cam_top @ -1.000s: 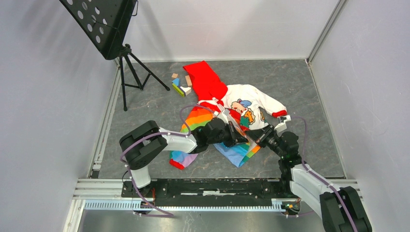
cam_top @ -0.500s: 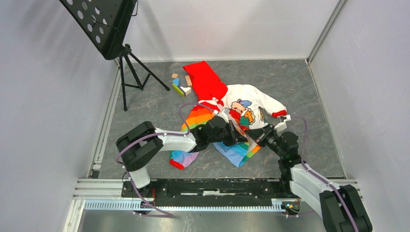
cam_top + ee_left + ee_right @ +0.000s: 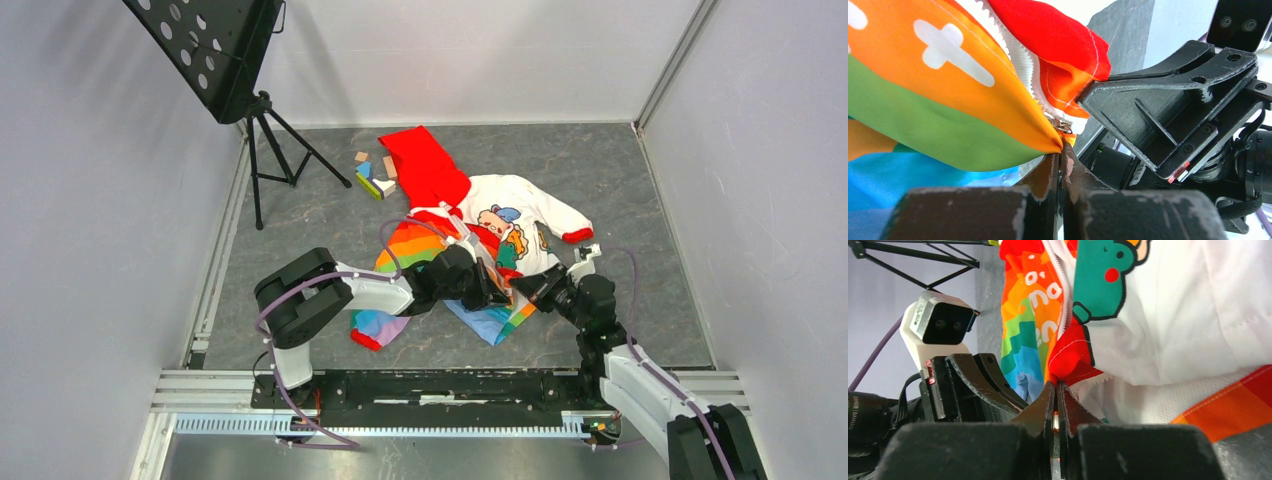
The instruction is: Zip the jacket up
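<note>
Jacket [image 3: 520, 215] lies spread mid-way across grey table [image 3: 620, 170], red hood toward far wall. Left gripper [image 3: 1060, 150]: fingers pressed together, pinching bottom corner of rainbow front panel, just below metal zipper slider [image 3: 1064, 125]. Right gripper [image 3: 1055, 386]: fingers almost touching, clamped on red hem edge of opposite panel, beside white zipper teeth. Grippers near each other, tips facing, at jacket's lower front.

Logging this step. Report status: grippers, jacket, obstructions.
Left gripper shut on jacket beside zipper slider. Right gripper shut on facing red edge. Blocks lie by hood, away from zipper.
</note>
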### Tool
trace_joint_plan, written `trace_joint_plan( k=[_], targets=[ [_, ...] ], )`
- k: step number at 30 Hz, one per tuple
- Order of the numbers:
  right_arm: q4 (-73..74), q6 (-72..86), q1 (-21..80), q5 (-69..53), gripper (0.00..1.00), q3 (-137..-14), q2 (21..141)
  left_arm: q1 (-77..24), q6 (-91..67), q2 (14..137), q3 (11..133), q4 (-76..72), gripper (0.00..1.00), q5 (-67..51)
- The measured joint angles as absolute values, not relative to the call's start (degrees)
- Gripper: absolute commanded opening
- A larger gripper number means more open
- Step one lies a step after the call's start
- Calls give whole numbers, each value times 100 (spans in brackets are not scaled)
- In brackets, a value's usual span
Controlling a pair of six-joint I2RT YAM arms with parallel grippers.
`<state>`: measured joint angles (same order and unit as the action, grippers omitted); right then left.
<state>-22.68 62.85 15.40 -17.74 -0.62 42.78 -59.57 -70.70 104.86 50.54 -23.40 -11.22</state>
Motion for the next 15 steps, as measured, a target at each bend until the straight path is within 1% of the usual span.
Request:
trace_joint_plan(
  k=[5, 6, 8, 10, 11, 14, 15],
  targets=[
    [-2069, 6248, 1540, -1743, 7, -62, 4370, -5966, -7070, 10562, 5118, -2252, 5, -1234],
    [-2069, 6248, 1540, -1743, 8, -62, 4429, -5966, -7070, 10586, 5140, -2235, 6, -1258],
    [-2045, 6248, 1538, -1726, 9, -62, 4519, -5972, -7067, 10637, 5179, -2231, 13, -1295],
    [-2018, 6246, 1540, -1723, 12, -62, 4523, -5977, -7067, 10648, 5186, -2231, 25, -1345],
    [-1999, 6246, 1540, -1715, 14, -62, 4523, -5979, -7070, 10654, 5194, -2235, 34, -1380],
    [-1844, 6189, 1540, -1643, 23, -62, 4523, -5986, -7030, 10659, 5218, -2235, 54, -1487],
    [-1787, 6160, 1540, -1623, 25, -62, 4528, -5986, -6995, 10659, 5221, -2235, 59, -1540]
  ],
)
